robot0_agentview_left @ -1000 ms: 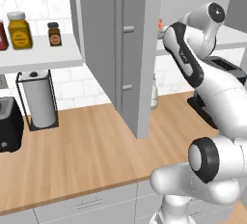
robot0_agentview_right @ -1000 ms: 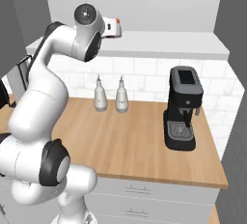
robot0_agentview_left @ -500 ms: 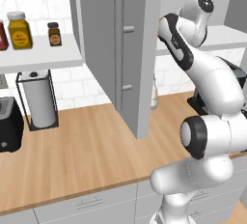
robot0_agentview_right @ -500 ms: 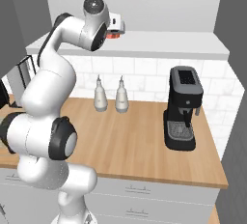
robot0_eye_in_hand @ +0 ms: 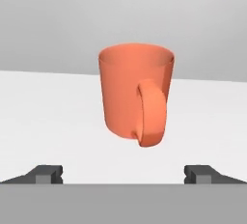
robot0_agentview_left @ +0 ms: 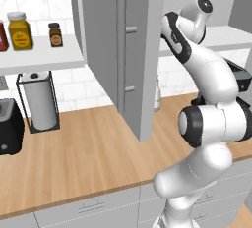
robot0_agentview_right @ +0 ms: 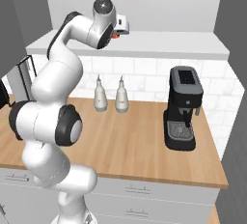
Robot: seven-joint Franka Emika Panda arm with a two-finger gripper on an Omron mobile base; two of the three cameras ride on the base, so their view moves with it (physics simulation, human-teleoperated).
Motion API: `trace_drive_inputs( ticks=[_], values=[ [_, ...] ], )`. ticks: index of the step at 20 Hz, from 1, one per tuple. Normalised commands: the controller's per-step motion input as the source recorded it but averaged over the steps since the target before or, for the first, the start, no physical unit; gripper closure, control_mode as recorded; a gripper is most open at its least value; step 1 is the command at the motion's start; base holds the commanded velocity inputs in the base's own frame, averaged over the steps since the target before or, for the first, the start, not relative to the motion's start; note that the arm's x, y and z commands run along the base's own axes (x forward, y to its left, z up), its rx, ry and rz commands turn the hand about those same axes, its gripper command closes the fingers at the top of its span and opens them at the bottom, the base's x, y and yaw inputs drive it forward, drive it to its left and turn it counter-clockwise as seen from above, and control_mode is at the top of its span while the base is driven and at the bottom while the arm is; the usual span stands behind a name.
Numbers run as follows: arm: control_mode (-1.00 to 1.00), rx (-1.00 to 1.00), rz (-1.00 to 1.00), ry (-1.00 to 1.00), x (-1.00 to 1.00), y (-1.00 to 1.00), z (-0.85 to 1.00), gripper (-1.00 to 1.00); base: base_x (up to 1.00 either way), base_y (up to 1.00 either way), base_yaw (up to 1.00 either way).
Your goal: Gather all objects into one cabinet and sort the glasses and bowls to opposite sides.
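While the gripper (robot0_eye_in_hand: 123, 174) points straight at it with jaws spread wide and nothing between them, the orange mug (robot0_eye_in_hand: 135, 94) stands upright on the white shelf (robot0_eye_in_hand: 43, 112), apart from both fingertips (robot0_eye_in_hand: 47, 174). The mug is plain matte orange, slightly narrower toward its base, with its loop handle turned toward the camera and a little right of centre. Bare shelf lies on both sides of it and in front, up to the tips; behind it is a flat grey wall.

From the right base view the hand (robot0_agentview_right: 120, 25) sits at the shelf's (robot0_agentview_right: 159, 42) front edge, a spot of orange just under it. In the left base view the open grey door (robot0_agentview_left: 118, 50) with its bar handle (robot0_agentview_left: 121, 62) stands just left of the raised arm.
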Motion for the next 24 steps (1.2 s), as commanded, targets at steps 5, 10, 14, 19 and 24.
trace_drive_inputs(
  ticks=[5,10,14,19,24],
  values=[
    [-1.0,0.0,0.05,0.0,0.4,-0.01,-0.07,-1.0,0.0,0.0,0.0],
    [-1.0,0.0,0.05,0.0,0.58,0.0,-0.02,-1.0,0.0,0.0,0.0],
    [-1.0,0.0,0.05,0.0,0.54,-0.01,0.0,-1.0,0.0,0.0,0.0],
    [-1.0,0.0,0.05,0.0,0.51,-0.05,-0.01,-1.0,0.0,0.0,0.0],
    [-1.0,0.0,0.06,0.0,0.11,0.04,-0.25,1.0,0.0,0.0,0.0]
  ],
)
